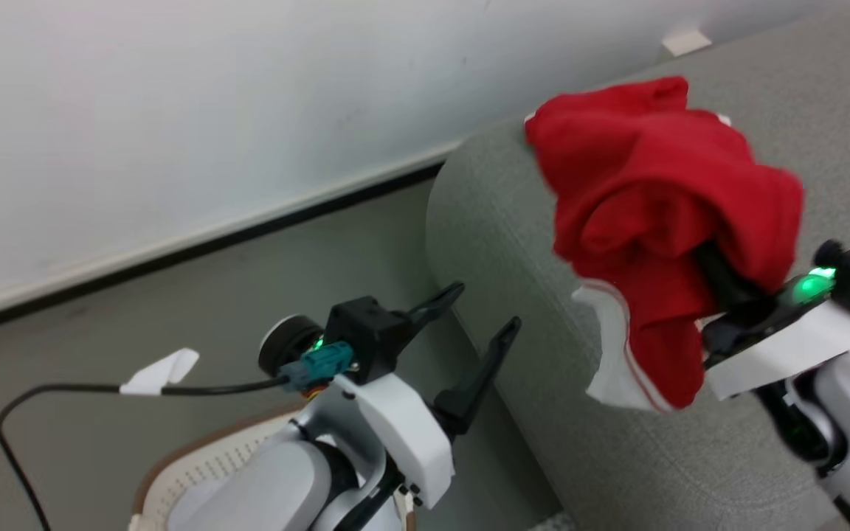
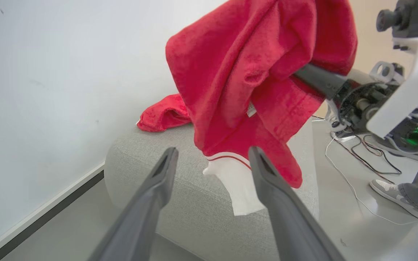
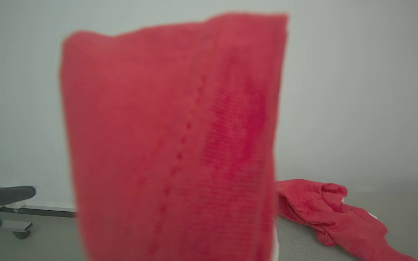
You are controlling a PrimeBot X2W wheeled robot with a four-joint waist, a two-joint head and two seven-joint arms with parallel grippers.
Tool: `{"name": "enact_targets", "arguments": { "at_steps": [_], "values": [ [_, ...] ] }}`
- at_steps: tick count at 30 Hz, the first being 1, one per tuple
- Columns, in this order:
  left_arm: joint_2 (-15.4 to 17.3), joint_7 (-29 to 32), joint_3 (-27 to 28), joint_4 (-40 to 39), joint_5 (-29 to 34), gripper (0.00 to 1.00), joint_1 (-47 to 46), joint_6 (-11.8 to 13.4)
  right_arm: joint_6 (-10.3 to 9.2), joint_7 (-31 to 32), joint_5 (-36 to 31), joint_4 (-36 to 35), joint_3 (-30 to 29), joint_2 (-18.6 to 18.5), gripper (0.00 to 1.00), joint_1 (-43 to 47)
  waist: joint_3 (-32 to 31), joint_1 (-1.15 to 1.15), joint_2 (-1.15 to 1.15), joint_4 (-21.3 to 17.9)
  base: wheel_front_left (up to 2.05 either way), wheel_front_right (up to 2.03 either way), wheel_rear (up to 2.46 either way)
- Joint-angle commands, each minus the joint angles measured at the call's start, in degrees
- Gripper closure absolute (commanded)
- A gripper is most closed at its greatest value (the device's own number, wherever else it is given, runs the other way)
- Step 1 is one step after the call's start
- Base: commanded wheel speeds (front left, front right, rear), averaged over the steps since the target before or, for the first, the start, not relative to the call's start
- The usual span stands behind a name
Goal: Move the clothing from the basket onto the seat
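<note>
A bright red piece of clothing [image 1: 661, 221] with white trim hangs over the grey seat [image 1: 513, 243], and my right gripper [image 1: 713, 269] is shut on it, fingertips buried in the folds. In the right wrist view this cloth [image 3: 172, 145] is blurred and close. A second red garment [image 2: 162, 116] lies on the seat's far part near the wall, also seen from the right wrist [image 3: 325, 210]. My left gripper [image 1: 488, 306] is open and holds nothing, beside the seat's rounded corner, above the basket [image 1: 211, 461]. The hanging garment's trim [image 2: 238, 188] dangles just beyond the left fingers [image 2: 165, 174].
A pale wall with a dark skirting line runs behind the seat. Loose cables [image 2: 368, 159] lie on the floor to the seat's side, and a person's shoe [image 2: 394, 194] stands there. A black cable with a white tag [image 1: 159, 372] trails from my left wrist.
</note>
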Motion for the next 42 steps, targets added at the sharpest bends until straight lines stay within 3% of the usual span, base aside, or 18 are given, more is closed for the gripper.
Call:
{"name": "enact_targets", "arguments": {
  "at_steps": [1,12,16,22,23,24,25,26,30,33,38,42],
  "values": [
    [0.08,0.23,-0.28,-0.09,0.43,0.0,-0.84,-0.38,-0.13,-0.2,-0.78,0.18,-1.43,-0.25,1.0,-0.36,4.01,0.0,0.0,0.84,0.0,0.0,0.0],
    [-1.12,1.11,-2.55,-0.1,3.28,0.0,-10.43,-4.26,-0.14,-0.21,-10.51,9.67,-24.56,-4.5,1.0,-15.06,21.79,0.0,0.0,8.98,0.0,0.0,0.0],
    [-1.49,0.46,-2.88,0.42,3.53,0.0,-12.25,-4.77,-0.13,-0.19,-15.93,17.83,-35.41,-5.91,1.0,-22.47,25.18,0.0,0.0,11.69,0.0,0.0,0.0],
    [-1.25,-0.23,-3.39,1.39,3.08,0.0,-11.59,-4.92,-0.14,-0.12,-30.08,33.09,-49.18,-5.25,1.0,-27.4,25.65,0.0,0.0,14.74,0.0,0.0,0.0],
    [-1.06,-0.29,-3.43,1.45,2.99,0.0,-11.23,-4.81,-0.14,-0.12,-32.33,35.57,-51.57,-4.53,0.88,-27.21,25.5,0.0,0.0,15.08,0.0,0.0,0.0],
    [-0.82,-0.25,-3.49,1.5,3.04,0.0,-10.92,-4.63,-0.13,-0.11,-34.76,37.91,-54.16,-3.83,0.6,-26.94,25.33,0.0,0.0,15.37,0.0,0.0,0.0],
    [-0.58,-0.06,-3.52,1.54,3.01,0.0,-10.63,-4.45,-0.13,-0.13,-37.27,39.6,-56.63,-3.35,0.06,-26.53,25.21,0.0,0.0,15.59,0.0,0.0,0.0],
    [-0.35,0.05,-3.51,1.45,2.85,0.0,-10.36,-4.46,-0.14,-0.13,-39.35,41.02,-59.2,-2.77,0.0,-26.1,25.07,0.0,0.0,15.73,0.0,0.0,0.0],
    [0.98,-0.03,-2.65,1.15,2.23,0.0,-8.83,-3.67,-0.14,-0.12,-47.35,43.24,-66.74,1.3,0.0,-23.44,23.69,0.0,0.0,15.59,0.0,0.0,0.0],
    [2.11,-0.43,-1.22,1.03,1.57,0.0,-7.42,-2.34,-0.14,-0.1,-52.16,41.92,-66.45,5.23,0.0,-19.88,22.11,0.0,0.0,14.56,0.0,0.0,0.0],
    [4.91,-1.15,1.24,1.33,0.82,0.0,-4.51,-0.64,-0.14,-0.1,-55.93,33.17,-66.36,12.46,0.0,-12.29,18.89,0.0,0.0,12.13,0.0,0.0,0.0],
    [6.0,-4.23,3.8,2.22,-0.23,0.0,-0.62,1.76,-0.14,-0.1,-54.83,24.27,-63.55,17.79,0.0,-4.3,14.53,0.0,0.0,11.11,0.0,0.0,0.0]
  ]
}}
